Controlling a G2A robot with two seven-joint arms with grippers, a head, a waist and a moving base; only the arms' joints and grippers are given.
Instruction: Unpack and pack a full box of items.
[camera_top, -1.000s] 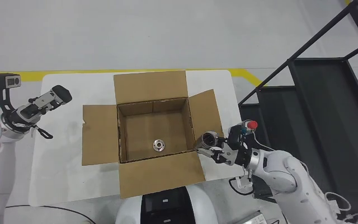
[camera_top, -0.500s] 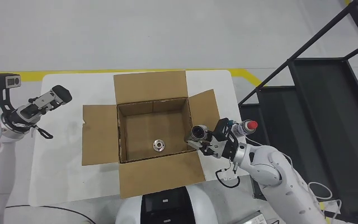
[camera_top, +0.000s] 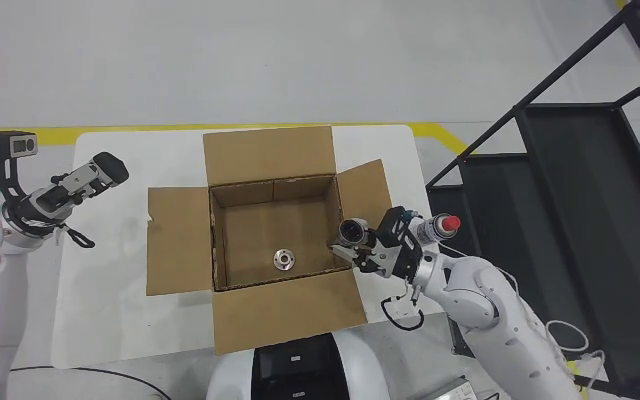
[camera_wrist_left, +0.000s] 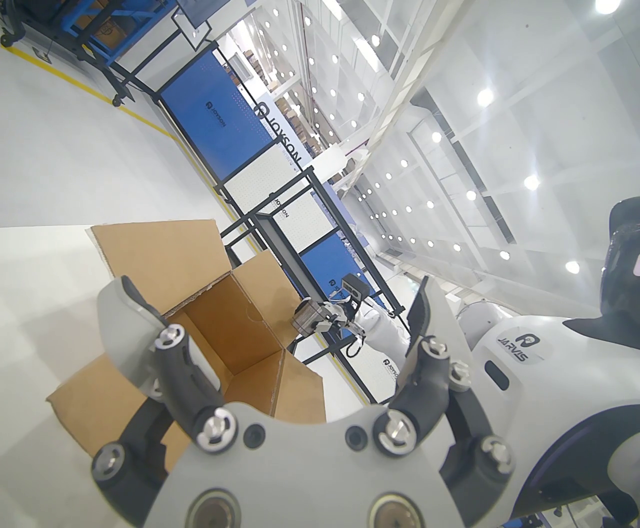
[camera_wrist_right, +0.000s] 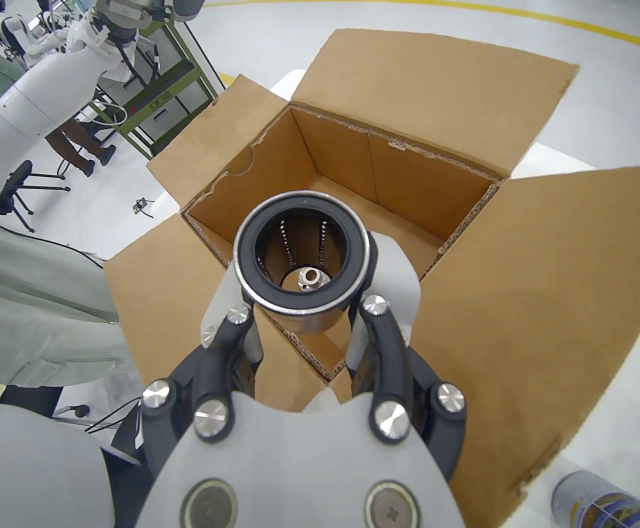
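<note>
Tabletop (camera_top: 110, 320) bore an open cardboard box (camera_top: 270, 160); right fingers (camera_wrist_right: 395, 270) gripped a linear bearing (camera_wrist_right: 310, 320) over its rim, packing judged in hand, lowering and release due next; left fingers (camera_wrist_left: 125, 310) stood open.

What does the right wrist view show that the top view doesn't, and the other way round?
Right wrist view: the bearing's hollow bore with rows of balls along its wall, and the right gripper clamped on its sides. Top view: the whole table, all four box flaps spread out, and the left arm by the table's left edge. Both: the open box, the bearing held at its right rim, and a small metal part on the box floor.
</note>
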